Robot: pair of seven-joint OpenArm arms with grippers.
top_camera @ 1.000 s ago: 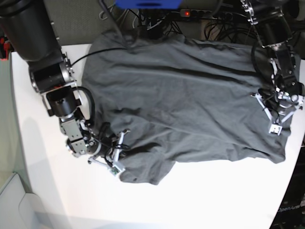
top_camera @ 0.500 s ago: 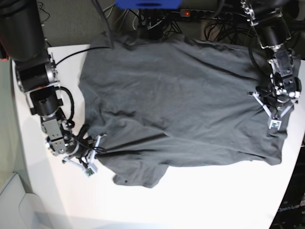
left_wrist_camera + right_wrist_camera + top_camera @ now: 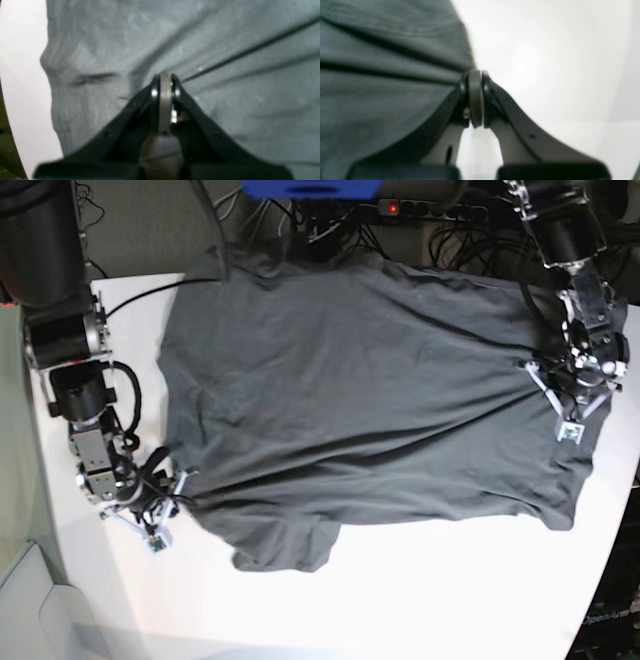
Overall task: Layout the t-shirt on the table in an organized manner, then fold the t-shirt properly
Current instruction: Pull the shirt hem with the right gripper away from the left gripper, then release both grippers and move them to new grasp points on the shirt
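T-shirt (image 3: pixel 370 400) is spread across our white table (image 3: pixel 420 600), stretched between both claws with long creases running side to side. Our right gripper (image 3: pixel 165 515) is pinched tight on one fabric edge, our left gripper (image 3: pixel 575 405) clamped on cloth at the opposite side.
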